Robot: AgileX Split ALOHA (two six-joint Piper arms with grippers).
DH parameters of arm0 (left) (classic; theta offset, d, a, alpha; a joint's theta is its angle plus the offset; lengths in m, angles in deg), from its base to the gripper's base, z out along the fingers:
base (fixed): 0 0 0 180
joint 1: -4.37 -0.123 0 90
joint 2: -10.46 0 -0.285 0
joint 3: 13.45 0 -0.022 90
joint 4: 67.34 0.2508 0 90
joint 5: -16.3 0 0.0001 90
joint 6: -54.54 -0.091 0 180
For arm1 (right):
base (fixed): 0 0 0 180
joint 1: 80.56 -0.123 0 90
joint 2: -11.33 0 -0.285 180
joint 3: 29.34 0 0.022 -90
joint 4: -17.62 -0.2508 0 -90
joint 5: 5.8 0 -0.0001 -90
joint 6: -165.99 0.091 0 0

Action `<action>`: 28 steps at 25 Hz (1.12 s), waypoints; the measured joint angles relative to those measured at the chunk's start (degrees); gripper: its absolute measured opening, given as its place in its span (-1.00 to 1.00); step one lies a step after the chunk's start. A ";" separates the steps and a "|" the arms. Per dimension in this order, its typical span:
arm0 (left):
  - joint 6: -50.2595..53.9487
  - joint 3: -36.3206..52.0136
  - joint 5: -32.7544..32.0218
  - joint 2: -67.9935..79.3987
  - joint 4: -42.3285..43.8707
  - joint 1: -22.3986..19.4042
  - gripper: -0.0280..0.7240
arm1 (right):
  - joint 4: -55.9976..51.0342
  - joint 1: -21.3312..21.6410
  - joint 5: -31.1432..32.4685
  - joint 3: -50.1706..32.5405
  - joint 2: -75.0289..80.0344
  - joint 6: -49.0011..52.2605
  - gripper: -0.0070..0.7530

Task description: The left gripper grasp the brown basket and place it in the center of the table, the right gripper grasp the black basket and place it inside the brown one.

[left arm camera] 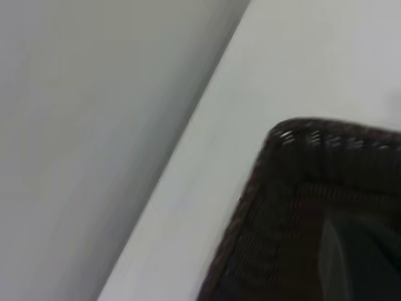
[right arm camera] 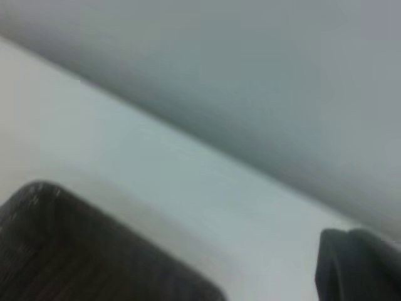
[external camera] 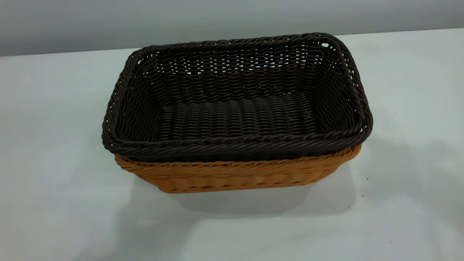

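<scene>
**Dark basket nested in the tan one at mid-table**

Nearest the exterior camera lies a broad strip of bare white table (external camera: 232, 232), shadowed in patches and open from edge to edge of the view. Behind it stands the brown basket (external camera: 232, 175), its near long wall and braided rim showing as an orange-tan band, resting flat on the tabletop. Only that near side and a short part of its right corner can be seen; the rest is covered.

The black basket (external camera: 235, 108) sits inside the brown one, upright, its rim standing above the tan rim all along the near side and overhanging it slightly at the left and right ends. Its woven floor and four sloping walls are open to view, with nothing lying in it.

Bare table runs wide on the left and right of the pair, and a narrower band lies behind them up to the table's far edge, where a plain grey wall begins.

Count: two baskets, one tan and one dark, stacked as one pair.

Neither arm shows in the exterior view. In the left wrist view a corner of the black basket (left arm camera: 301, 207) lies close, beside the table edge. The right wrist view shows another dark corner (right arm camera: 69, 251) and a blurred black part at the picture's margin; for neither the left gripper nor the right gripper can I tell whether the fingers are spread or closed.
</scene>
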 joint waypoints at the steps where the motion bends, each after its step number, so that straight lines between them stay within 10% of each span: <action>1: 3.07 0.61 0.01 -1.13 3.14 0.00 -0.93 | 1.57 -1.02 -1.61 -1.65 -2.19 0.86 -0.96; 13: 40.29 1.83 -23.16 -14.85 31.20 1.57 -0.93 | 11.97 -5.16 1.07 -22.53 -29.40 5.57 -0.97; 28: 34.69 15.54 -34.45 -31.80 5.96 1.73 -0.93 | -4.88 -5.11 14.44 -39.67 -53.80 2.99 -0.97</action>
